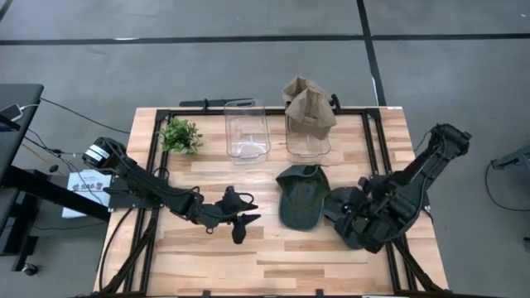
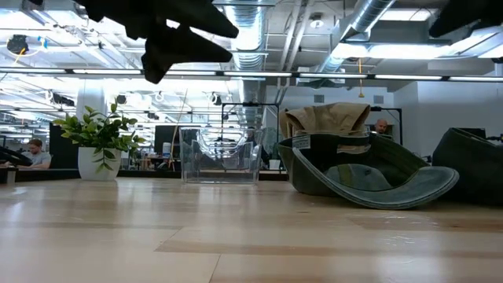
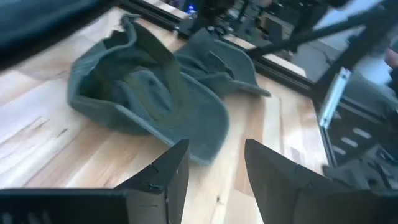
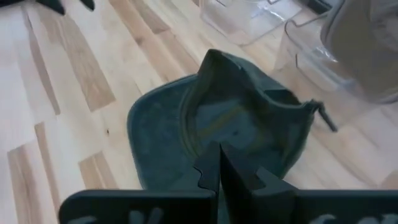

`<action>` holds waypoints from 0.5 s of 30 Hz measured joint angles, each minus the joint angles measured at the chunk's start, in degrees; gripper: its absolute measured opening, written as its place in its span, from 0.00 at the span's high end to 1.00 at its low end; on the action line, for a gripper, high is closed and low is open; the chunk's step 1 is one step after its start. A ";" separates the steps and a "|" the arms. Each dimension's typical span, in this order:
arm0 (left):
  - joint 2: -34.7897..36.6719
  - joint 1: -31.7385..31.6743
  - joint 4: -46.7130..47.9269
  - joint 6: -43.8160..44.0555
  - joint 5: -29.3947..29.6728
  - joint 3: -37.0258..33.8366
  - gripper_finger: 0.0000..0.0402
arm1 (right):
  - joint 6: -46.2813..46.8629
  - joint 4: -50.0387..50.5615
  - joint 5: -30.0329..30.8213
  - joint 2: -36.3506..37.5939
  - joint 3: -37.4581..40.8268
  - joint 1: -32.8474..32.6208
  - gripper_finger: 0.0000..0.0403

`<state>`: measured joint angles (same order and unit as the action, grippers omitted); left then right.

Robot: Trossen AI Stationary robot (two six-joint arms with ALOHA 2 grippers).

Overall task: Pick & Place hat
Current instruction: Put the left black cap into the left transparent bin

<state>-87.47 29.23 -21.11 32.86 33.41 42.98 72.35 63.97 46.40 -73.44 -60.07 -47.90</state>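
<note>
The soft, dark green cap (image 1: pixel 300 195), lying upside down, should grip best at its brim toward 6 o'clock; left gripper (image 1: pixel 240 217) spread wide, right gripper (image 4: pixel 219 169) closed empty.

open-plan office or lab: exposed ceiling ducts (image 2: pixel 369 23) and strip lights are seen, desks with seated people (image 2: pixel 35 151), concrete floor (image 1: pixel 248 70).

Both arms are matt black, jointed, with blocky links. Left gripper (image 3: pixel 214 171): two dark, wedge-shaped fingers. Right gripper (image 4: pixel 219 167): dark fingers with serrated edges.
</note>
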 joint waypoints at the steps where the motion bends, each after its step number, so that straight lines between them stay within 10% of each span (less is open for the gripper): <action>1: -0.45 -0.02 -0.33 0.70 0.56 0.00 0.62 | 1.19 -0.33 0.08 -0.01 0.55 -0.58 1.00; 15: -14.04 -4.80 -15.35 9.08 -1.89 0.02 0.63 | 4.28 -7.88 0.46 -2.75 4.14 -5.50 1.00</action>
<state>-101.51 24.43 -36.46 41.94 31.52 43.00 76.63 56.09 46.87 -76.19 -55.93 -53.41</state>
